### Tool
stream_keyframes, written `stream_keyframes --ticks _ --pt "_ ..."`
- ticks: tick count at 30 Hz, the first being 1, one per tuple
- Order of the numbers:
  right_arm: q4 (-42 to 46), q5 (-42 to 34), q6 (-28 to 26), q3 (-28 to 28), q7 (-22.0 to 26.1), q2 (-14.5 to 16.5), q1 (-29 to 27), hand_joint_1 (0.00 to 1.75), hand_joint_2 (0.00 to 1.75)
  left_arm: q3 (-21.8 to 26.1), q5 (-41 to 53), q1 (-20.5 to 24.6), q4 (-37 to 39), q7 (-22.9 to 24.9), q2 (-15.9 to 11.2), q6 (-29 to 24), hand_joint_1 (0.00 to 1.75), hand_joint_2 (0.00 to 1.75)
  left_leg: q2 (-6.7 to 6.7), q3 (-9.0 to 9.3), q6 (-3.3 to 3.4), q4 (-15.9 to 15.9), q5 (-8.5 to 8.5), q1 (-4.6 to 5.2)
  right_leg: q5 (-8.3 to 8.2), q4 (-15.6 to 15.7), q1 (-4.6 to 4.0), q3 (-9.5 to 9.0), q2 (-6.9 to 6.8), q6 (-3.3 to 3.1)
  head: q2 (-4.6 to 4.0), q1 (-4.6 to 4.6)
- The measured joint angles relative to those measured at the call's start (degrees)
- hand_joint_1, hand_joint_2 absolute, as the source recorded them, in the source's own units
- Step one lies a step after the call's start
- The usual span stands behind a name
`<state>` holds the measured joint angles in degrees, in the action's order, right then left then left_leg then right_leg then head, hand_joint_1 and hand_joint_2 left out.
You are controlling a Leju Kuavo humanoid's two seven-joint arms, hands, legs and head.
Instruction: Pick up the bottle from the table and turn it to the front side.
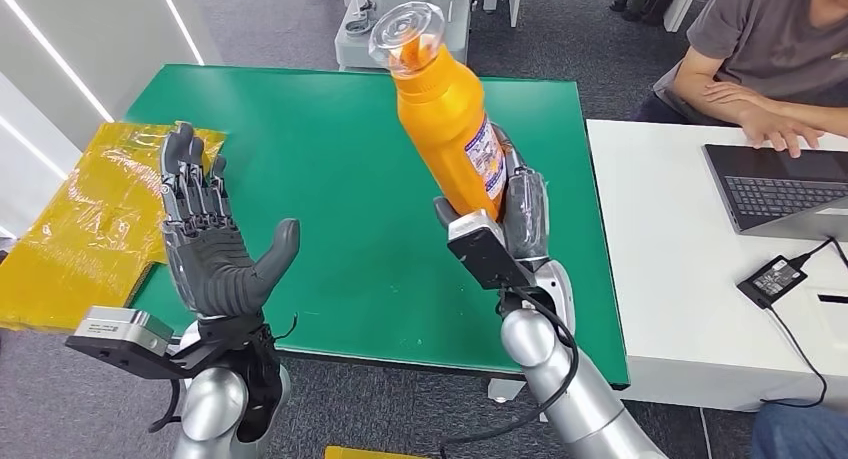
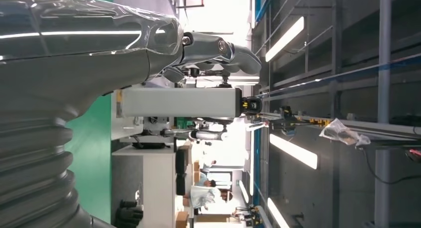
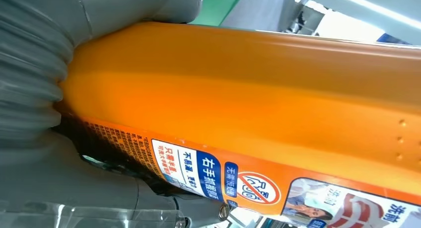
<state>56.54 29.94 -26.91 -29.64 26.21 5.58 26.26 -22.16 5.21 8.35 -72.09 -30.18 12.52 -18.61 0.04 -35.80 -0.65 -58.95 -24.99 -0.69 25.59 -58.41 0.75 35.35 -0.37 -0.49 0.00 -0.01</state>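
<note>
Left hand (image 1: 215, 244) up over the green table (image 1: 330, 159), palm open, fingers spread, holding nothing; looks ready to take or steady. Right hand (image 1: 505, 219) grips the tall orange plastic bottle with clear cap (image 1: 445, 119) by its base, lifted clear, tilted, label side-on, so the turn to front isn't finished.

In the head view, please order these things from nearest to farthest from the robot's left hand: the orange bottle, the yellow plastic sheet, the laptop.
From the left hand, raised open over the green table:
1. Yellow plastic sheet, just beside it, on the table's left edge.
2. Orange bottle, to the right, held up by the right hand.
3. Laptop, far right, on the white desk.
</note>
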Motion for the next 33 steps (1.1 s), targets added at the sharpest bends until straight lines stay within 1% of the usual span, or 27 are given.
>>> stream_keyframes --ticks 8,16,23,27,33 --pt "4.53 -0.41 2.85 -0.09 0.29 0.05 -3.92 1.75 1.75 0.00 -0.20 0.24 0.32 -0.01 0.38 0.63 0.00 1.75 0.01 0.00 0.02 0.00 -0.02 0.00 0.01 0.00 0.00 0.01 0.00 0.00 0.00 0.00" --pt "4.35 1.35 6.85 -3.15 1.08 0.05 -4.55 1.75 1.75 -0.27 -0.33 1.78 1.71 -0.23 0.46 1.79 0.00 1.75 0.01 0.00 0.02 0.00 -0.02 0.00 0.01 0.00 0.00 0.01 0.01 0.00 0.00 0.00" --pt "1.48 4.39 8.81 -6.72 2.46 0.46 -2.86 1.75 1.75 -1.14 -0.53 2.95 3.35 -1.06 0.46 2.03 0.00 1.75 0.01 -0.01 0.03 0.00 -0.02 0.00 0.01 0.00 0.00 0.01 0.01 0.00 0.00 0.00" --pt "-0.91 4.49 9.67 -7.77 3.70 1.38 -0.99 1.75 1.75 -1.68 -0.76 3.09 3.94 -1.20 0.48 2.45 0.00 1.75 0.01 -0.01 0.03 0.00 -0.02 0.00 0.01 0.00 0.00 0.01 0.01 0.00 0.00 0.00" --pt "-3.07 4.67 11.18 -8.62 4.04 2.57 1.16 1.75 1.75 -1.77 -0.73 3.08 4.03 -1.20 0.69 2.58 0.00 1.75 0.01 -0.01 0.03 0.00 -0.02 0.00 0.01 0.00 0.00 0.00 0.01 0.00 0.00 0.01"
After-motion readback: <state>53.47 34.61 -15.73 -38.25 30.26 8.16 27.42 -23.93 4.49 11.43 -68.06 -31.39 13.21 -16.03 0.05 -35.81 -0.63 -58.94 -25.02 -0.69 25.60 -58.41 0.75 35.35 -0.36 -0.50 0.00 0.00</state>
